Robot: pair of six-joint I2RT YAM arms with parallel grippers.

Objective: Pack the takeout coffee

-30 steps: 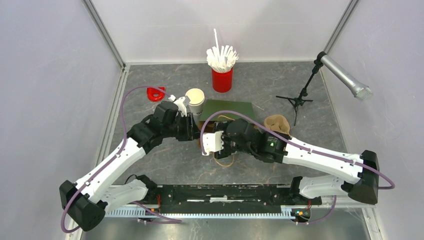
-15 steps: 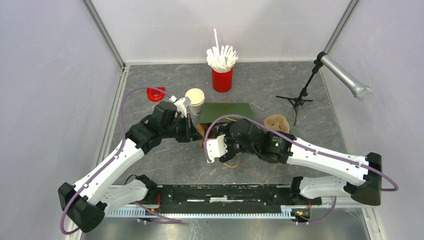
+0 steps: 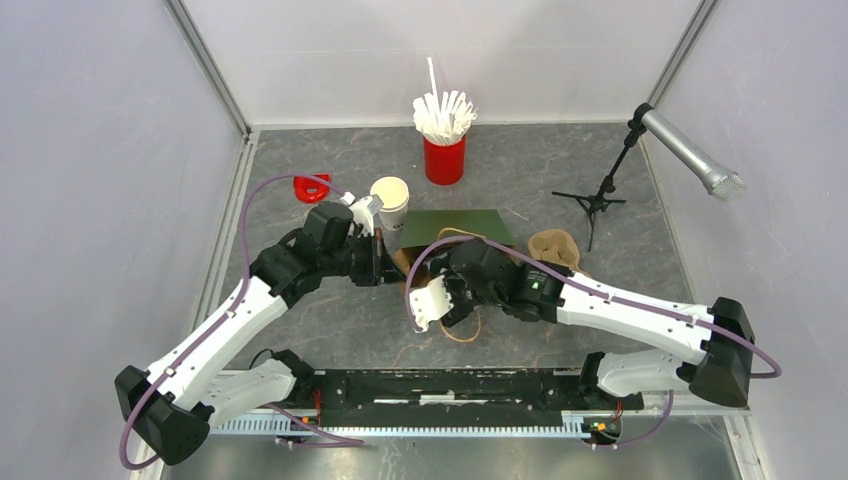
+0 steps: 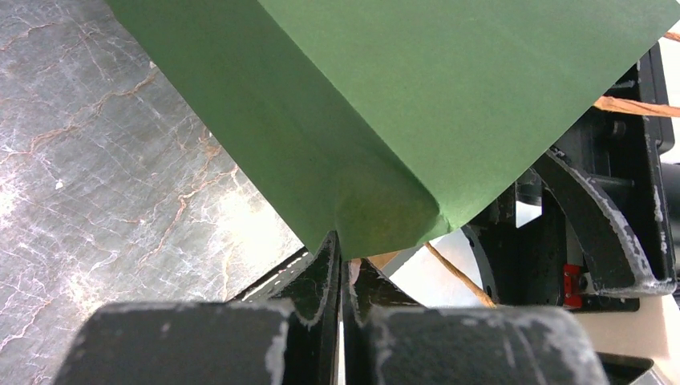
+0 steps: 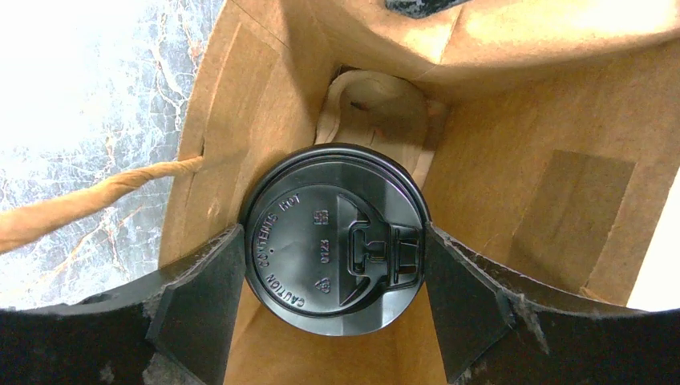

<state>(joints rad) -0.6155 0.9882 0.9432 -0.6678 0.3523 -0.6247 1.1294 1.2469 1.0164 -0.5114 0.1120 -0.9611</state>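
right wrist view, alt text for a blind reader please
The right end effector holds the black-lidded takeout coffee, seen from above, inside a brown paper bag. A twine handle and grey marbled table show at left.

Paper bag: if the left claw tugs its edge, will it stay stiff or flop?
Probably floppy: the bag is thin, creased paper, buckled where the left claw pinches it. Likely light, so it may slide, though the cup inside adds weight.

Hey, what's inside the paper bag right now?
The takeout coffee: its black lid shows between the right fingers, the paper bag's brown walls around it. The lid hides the cup body and the bag floor beneath.
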